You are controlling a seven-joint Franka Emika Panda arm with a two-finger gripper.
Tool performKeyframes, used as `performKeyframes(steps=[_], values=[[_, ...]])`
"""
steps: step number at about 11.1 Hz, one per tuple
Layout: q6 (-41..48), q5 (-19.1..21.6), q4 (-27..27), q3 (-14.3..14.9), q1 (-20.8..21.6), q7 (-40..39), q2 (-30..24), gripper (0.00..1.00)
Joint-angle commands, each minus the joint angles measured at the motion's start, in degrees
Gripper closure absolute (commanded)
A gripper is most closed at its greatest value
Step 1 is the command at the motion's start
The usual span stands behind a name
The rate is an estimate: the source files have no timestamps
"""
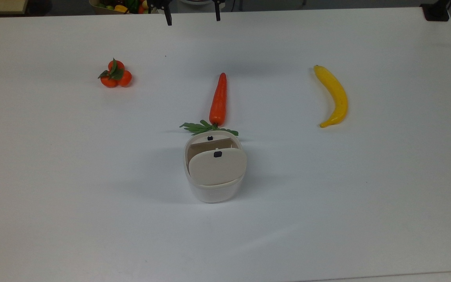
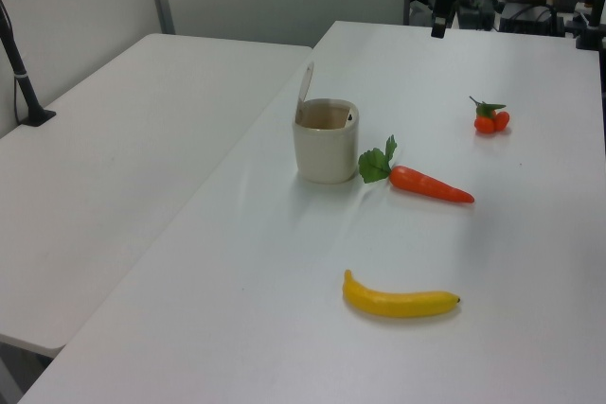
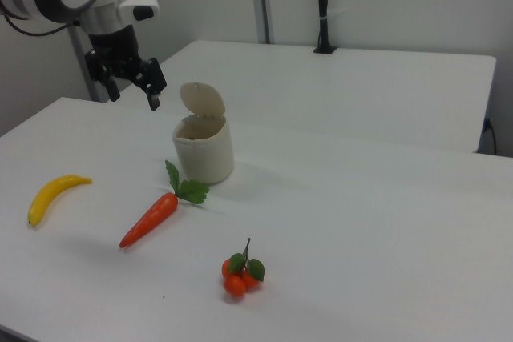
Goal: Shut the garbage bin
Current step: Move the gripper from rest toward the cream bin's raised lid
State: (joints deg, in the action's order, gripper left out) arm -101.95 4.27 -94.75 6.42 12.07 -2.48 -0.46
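Now | garbage bin (image 1: 214,188) lid up | tool (image 1: 192,17) open, well apart

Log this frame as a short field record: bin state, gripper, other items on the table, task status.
bin: garbage bin on the white table, lid raised upright, tub open
gripper: gripper open, in the air, well away from the bin
carrot: carrot lies with its leaves beside the bin
banana: banana lies apart, at the top view's right
tomatoes: tomatoes at the top view's left
task status: closing not yet done
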Motion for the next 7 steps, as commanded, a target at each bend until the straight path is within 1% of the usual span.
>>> performKeyframes(steps=[1, 6, 7], values=[[0.0, 1.0, -0.7, 0.7, 0.9, -1.3, 0.2, 0.0], [-0.1, 1.2, -0.6, 0.7, 0.9, -1.1, 0.3, 0.0], [-0.1, 1.4, -0.6, 0.7, 0.9, -1.9, 0.4, 0.16]])
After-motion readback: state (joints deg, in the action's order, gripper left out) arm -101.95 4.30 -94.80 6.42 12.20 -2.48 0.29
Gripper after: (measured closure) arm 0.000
